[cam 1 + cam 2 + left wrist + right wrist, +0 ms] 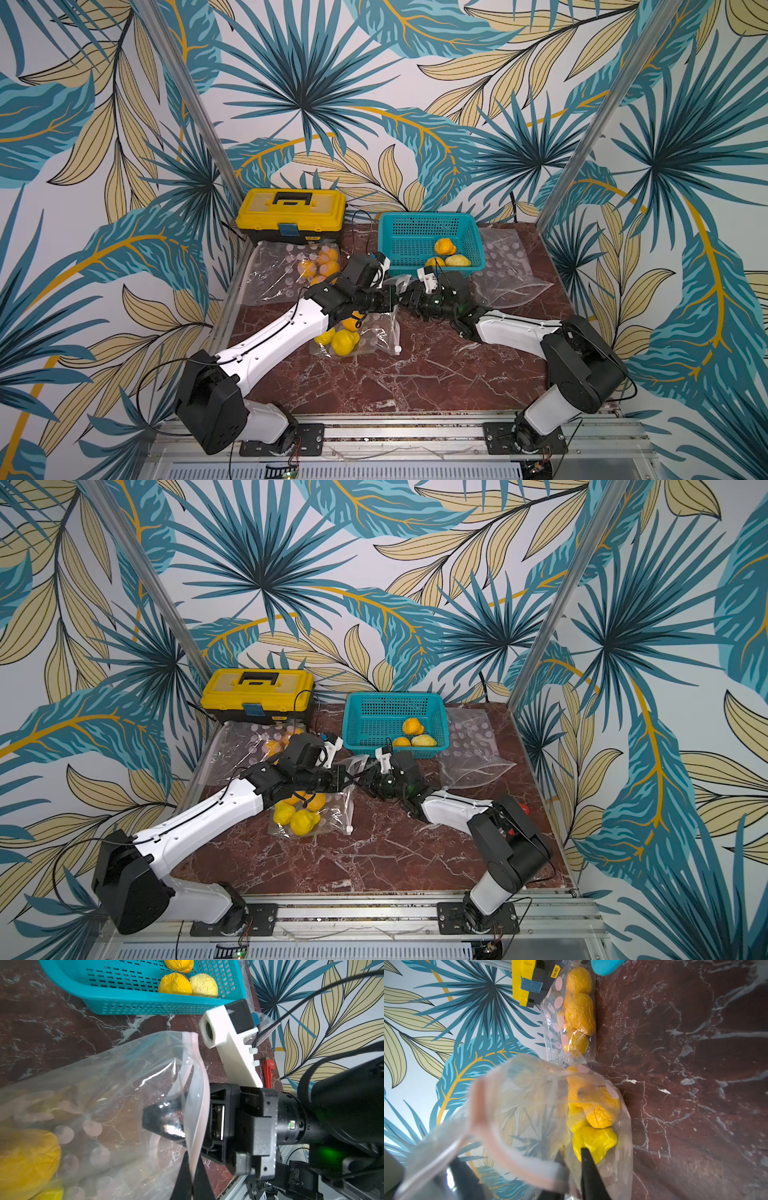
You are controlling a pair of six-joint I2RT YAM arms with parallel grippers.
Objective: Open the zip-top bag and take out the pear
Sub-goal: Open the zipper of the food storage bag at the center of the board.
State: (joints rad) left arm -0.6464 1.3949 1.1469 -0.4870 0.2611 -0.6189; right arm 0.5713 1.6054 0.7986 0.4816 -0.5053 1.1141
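Between the left end effector (192, 1172) and right end effector (572, 1156), the first clenched and the second still closing on the zip-top bag (116, 1076), we could lose the slick film by pulling unevenly.

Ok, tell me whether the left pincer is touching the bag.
Touching. The left wrist view shows the left pincer shut on the bag, with the pink zip edge pinched between its two tips.

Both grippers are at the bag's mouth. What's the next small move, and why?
Probably close the right gripper, then draw it slowly away from the left gripper. So far only the left seems to pinch one lip of the zip-top bag, its mouth is only partly open, and the pears lie at its far end.
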